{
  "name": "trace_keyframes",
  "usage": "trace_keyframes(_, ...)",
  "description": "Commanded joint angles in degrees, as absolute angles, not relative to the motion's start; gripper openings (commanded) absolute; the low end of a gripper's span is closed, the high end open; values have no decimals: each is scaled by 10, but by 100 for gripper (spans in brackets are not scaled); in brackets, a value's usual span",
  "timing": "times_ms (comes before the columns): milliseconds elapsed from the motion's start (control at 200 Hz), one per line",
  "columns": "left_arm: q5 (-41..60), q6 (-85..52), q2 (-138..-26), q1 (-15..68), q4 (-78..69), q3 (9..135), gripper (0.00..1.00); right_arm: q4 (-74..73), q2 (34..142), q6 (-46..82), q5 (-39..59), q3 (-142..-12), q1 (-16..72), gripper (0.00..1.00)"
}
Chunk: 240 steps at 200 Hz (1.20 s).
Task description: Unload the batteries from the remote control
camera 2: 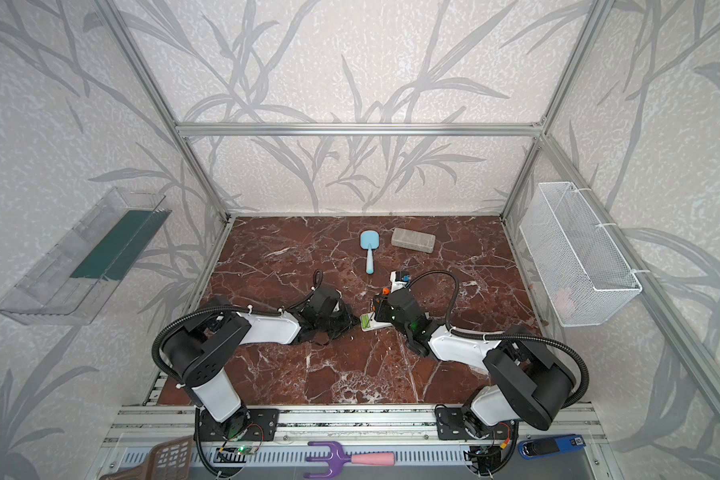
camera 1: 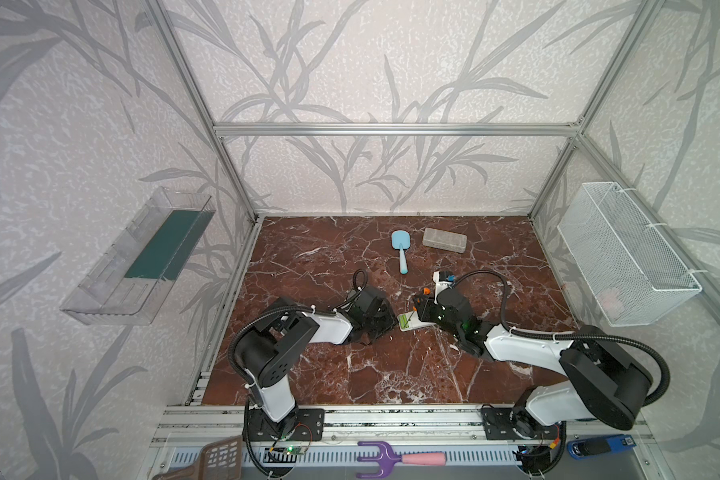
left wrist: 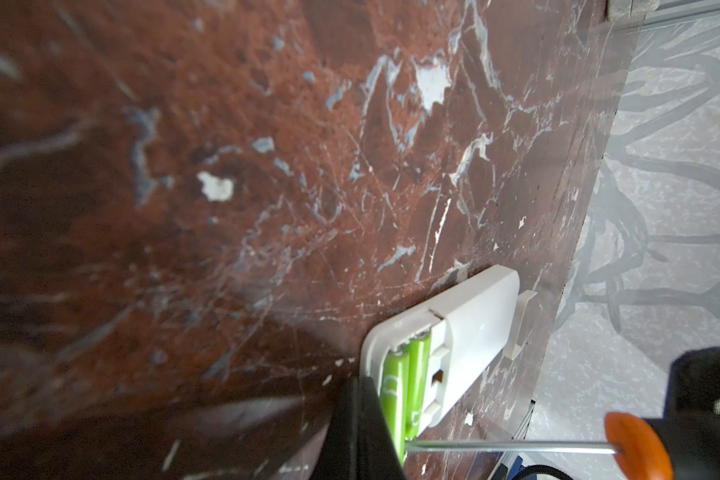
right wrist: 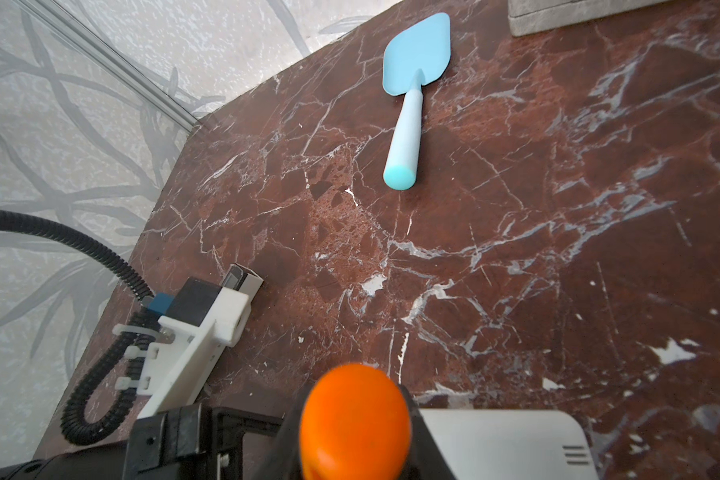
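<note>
Two batteries [left wrist: 395, 390] lie side by side in the open bay of the white remote control [left wrist: 474, 320], which rests back-up on the marble table [left wrist: 267, 166].

They look light, stiff, smooth and round, so likely slippery and apt to roll once free. Contact springs probably pin their ends, so levering one end up and then pinching across the cylinder's middle seems best. The remote's hard matte plastic shell may skid on the polished stone. The right gripper [camera 1: 420, 299] clamps the orange-and-black screwdriver [left wrist: 636, 446], whose thin steel shaft reaches the batteries' end. The left gripper [left wrist: 360, 428] is closed on nothing, its tip just beside the remote's open end.
</note>
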State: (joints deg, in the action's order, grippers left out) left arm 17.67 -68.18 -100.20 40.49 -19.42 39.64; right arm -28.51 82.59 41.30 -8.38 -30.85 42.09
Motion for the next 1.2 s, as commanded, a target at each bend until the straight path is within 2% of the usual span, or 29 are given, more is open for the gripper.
trace_keyframes(0, 166, -690, -1023, 407, -154, 379, 5, -309, 841, 400, -81, -322, 425, 0)
trace_keyframes(235, 169, -690, -1027, 412, -154, 375, 5, -326, 869, 413, -83, -323, 424, 0)
trace_keyframes(545, 171, -696, -1038, 416, -170, 368, 3, -393, 879, 512, -71, -281, 411, 0)
trace_keyframes(1195, 166, -695, -1034, 416, -169, 366, 3, -359, 814, 491, -112, -271, 411, 0)
